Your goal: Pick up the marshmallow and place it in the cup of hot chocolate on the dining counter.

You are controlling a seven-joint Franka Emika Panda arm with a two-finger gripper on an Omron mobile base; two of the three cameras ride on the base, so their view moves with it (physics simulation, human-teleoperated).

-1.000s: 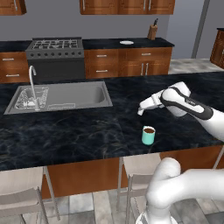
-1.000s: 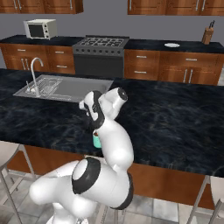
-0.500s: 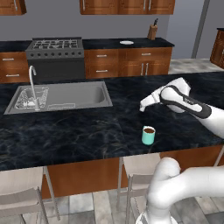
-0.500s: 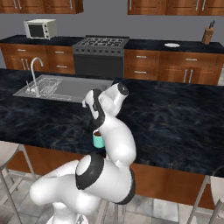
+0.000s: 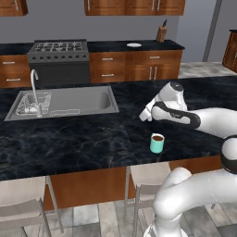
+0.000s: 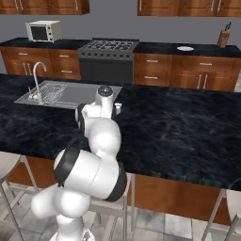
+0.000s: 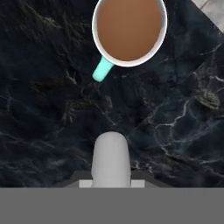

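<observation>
The teal cup of hot chocolate stands on the dining counter near its front edge. My gripper hovers above the counter, a little behind and left of the cup. In the hand view the marshmallow, a small white rounded block, sticks out from my gripper, which is shut on it. The cup lies ahead of it at the top of that view, brown liquid filling its rim. My arm rises over the counter in the right base view.
An inset steel sink with a faucet lies left of the gripper. On the back counter are a stove, a white plate, a knife block and a microwave. Stools stand below the front edge.
The hand has shifted slightly left over the counter, still holding the marshmallow, and the arm has swung round. The cup has not moved.
</observation>
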